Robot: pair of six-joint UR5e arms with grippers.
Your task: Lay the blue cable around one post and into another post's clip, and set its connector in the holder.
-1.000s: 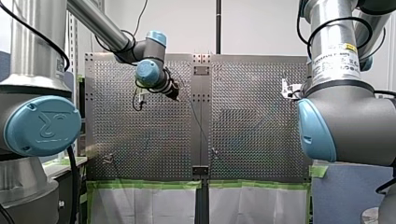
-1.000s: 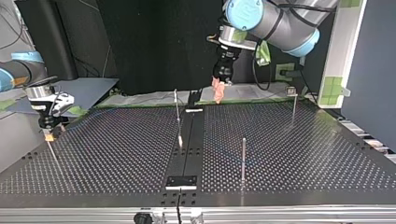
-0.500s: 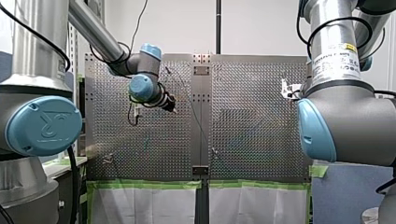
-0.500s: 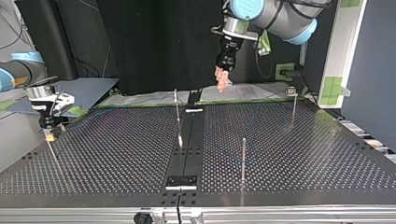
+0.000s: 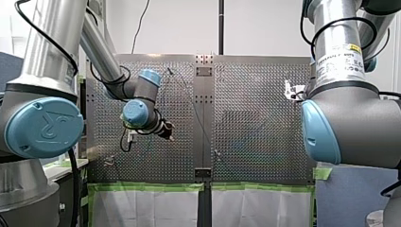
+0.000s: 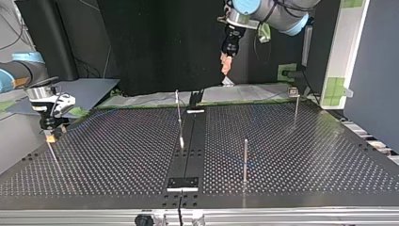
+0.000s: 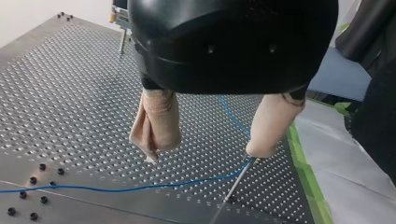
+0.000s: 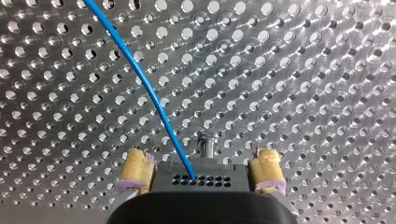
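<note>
Left gripper (image 5: 169, 137) swings down and to the left in the front view, dropping from the frame's upper centre to mid-height, its blue wrist joint (image 5: 135, 113) sinking with it. In the top view it (image 6: 227, 66) moves toward the top edge, lower than a second ago.

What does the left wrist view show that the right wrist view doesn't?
Only the left wrist view: my left gripper open and empty, a slim post, green tape at the panel's edge. Only the right wrist view: my right gripper clamping the black connector. Both: the blue cable and the perforated panel.
</note>
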